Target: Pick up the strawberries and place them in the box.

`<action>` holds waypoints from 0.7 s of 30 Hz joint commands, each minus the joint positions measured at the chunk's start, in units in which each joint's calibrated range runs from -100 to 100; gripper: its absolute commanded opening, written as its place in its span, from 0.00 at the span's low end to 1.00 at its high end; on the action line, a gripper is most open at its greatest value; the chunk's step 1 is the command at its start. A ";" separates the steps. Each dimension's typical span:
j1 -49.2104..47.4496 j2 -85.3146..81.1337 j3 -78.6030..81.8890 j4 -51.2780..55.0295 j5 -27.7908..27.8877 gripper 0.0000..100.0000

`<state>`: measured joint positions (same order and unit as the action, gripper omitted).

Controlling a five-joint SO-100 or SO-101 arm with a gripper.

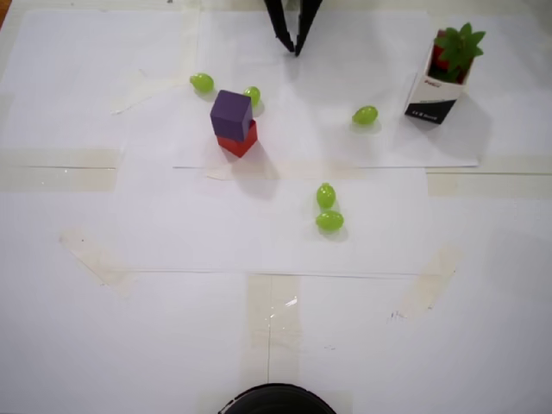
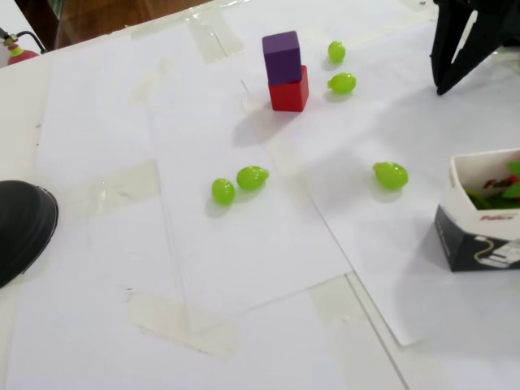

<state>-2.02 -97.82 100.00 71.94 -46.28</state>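
Note:
The white box (image 1: pixel 429 95) with a black band at its base stands at the top right of the overhead view and at the right edge of the fixed view (image 2: pixel 471 231). The strawberries (image 1: pixel 454 45) lie inside it, showing spiky green tops and some red; in the fixed view only green leaves (image 2: pixel 496 195) show over the rim. My gripper (image 1: pixel 293 50) hangs at the top centre, well left of the box. Its black fingers meet at the tips and hold nothing. It also shows at the top right of the fixed view (image 2: pixel 441 88).
A purple cube (image 1: pixel 231 114) sits stacked on a red cube (image 1: pixel 239 140) left of centre. Several green grapes lie about: two by the cubes (image 1: pixel 202 83), one (image 1: pixel 365 115) left of the box, two mid-table (image 1: pixel 328 210). A black round object (image 1: pixel 276 401) sits at the bottom edge.

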 commanded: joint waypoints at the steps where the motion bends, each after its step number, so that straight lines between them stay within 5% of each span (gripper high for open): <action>1: 0.70 0.14 0.00 1.27 0.05 0.00; 21: -0.92 0.14 0.00 0.94 0.29 0.00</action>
<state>-2.02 -97.82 100.00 72.17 -46.28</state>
